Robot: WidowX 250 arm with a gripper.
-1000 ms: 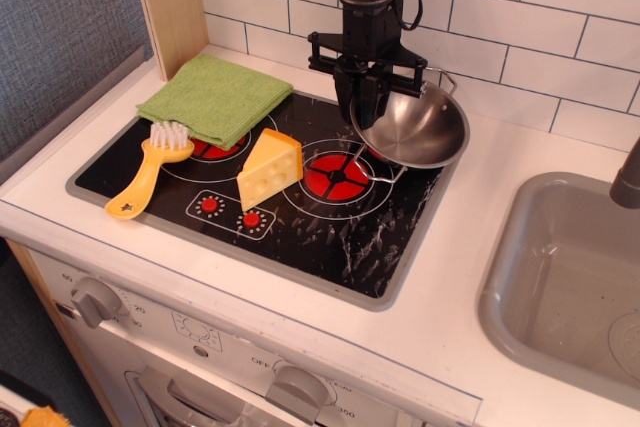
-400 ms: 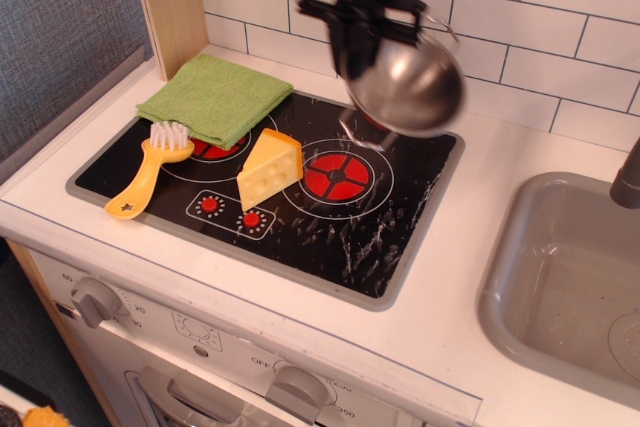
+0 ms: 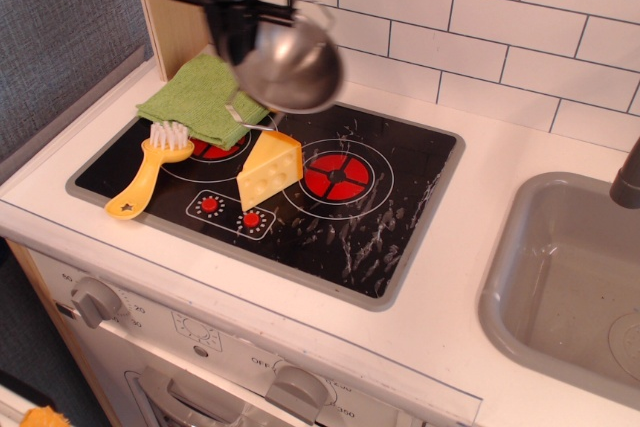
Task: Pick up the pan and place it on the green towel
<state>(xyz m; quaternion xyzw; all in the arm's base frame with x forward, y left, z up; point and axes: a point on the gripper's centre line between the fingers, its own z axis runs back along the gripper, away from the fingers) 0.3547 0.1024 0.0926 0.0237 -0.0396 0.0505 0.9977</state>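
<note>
- Single view only; nothing to compare for shared coverage.
- Camera sits high in front of the toy kitchen, looking down and back toward the white tiled wall point(image 3: 520, 27).
- Angle oblique: the black stovetop point(image 3: 330, 217) runs skewed, its left end higher, right end lower.
- Mid range: whole stovetop fits in frame, with the oven knobs point(image 3: 95, 299) along the bottom edge.
- Right edge cuts the grey sink point(image 3: 560, 277); left edge takes in a grey textured panel point(image 3: 60, 37).
- Top edge crops the arm; only the gripper point(image 3: 240, 22) and the held pan point(image 3: 290, 65) show, over the green towel point(image 3: 195, 97).
</note>
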